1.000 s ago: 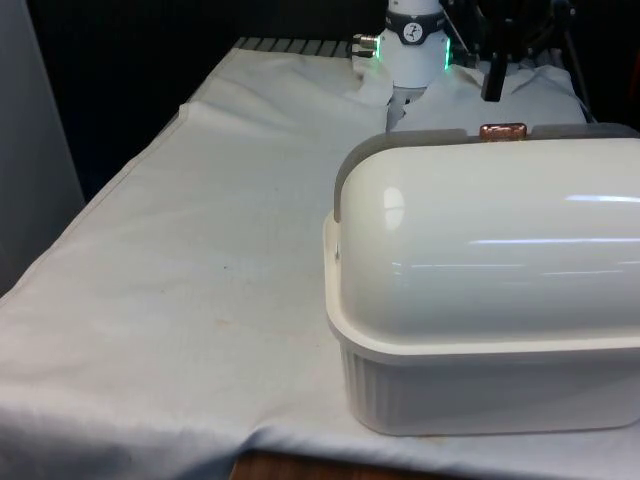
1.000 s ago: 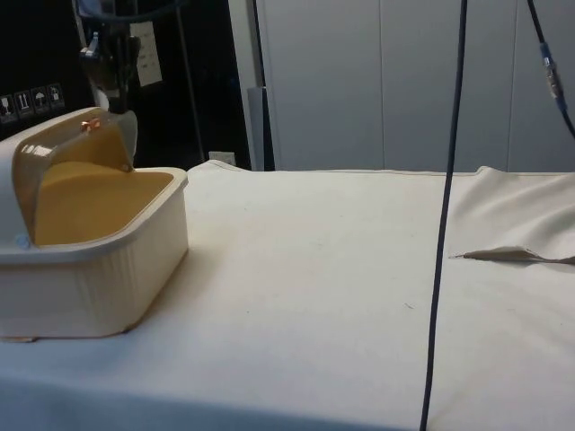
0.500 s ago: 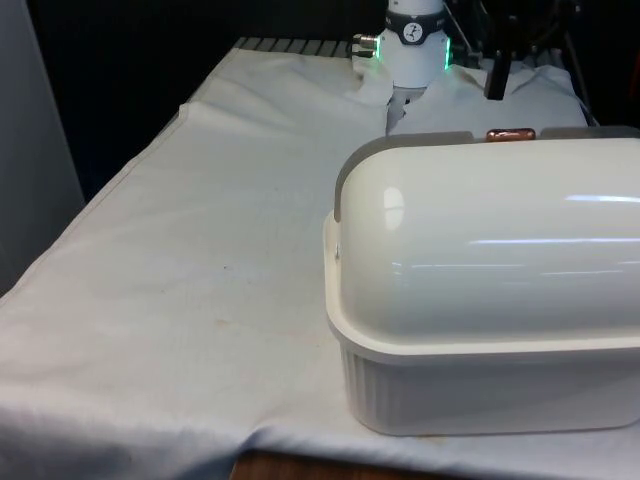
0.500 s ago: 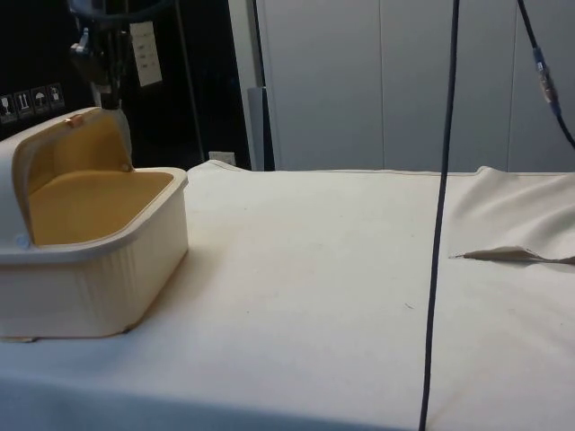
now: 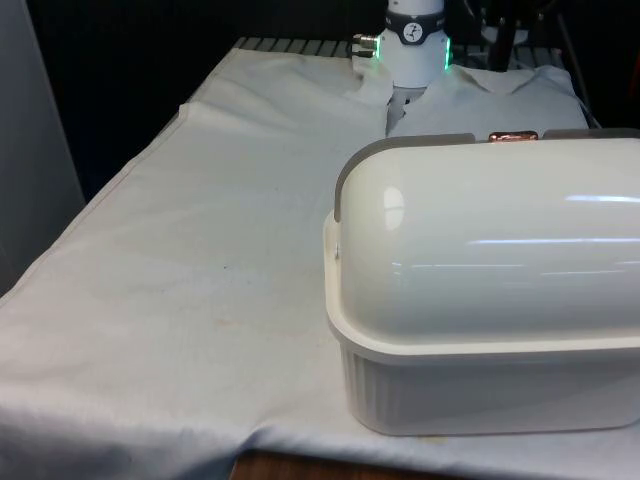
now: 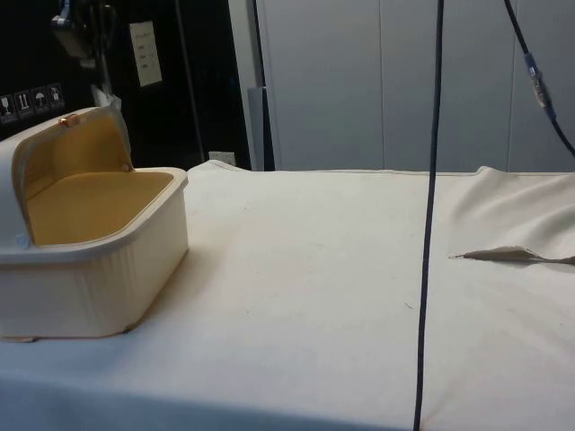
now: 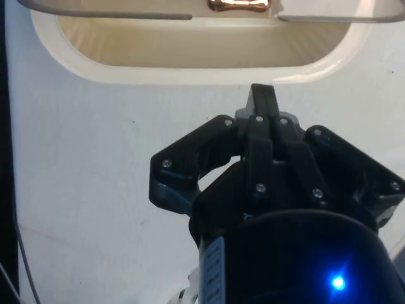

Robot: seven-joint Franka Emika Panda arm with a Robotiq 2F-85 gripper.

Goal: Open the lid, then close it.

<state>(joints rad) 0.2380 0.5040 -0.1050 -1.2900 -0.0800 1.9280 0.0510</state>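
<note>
A: Where is the bread box found?
B: It is seen on the white cloth of the bench, at the near end and toward the front view's right. In the side view it is placed at the left of the bench.

A: How is the lid positioned?
B: It is rolled back, so the box is left open. The yellowish interior is exposed in the side view, and a copper-coloured handle is seen at the lid's top edge. The same handle is also picked up in the wrist view, above the box's open rim.

A: And the end effector?
B: Its fingers are pressed together with no gap seen between them, and nothing is held. It is raised clear of the box, with the handle left untouched. In the side view it is seen high above the lid, and in the front view beyond the box at the far end.
</note>
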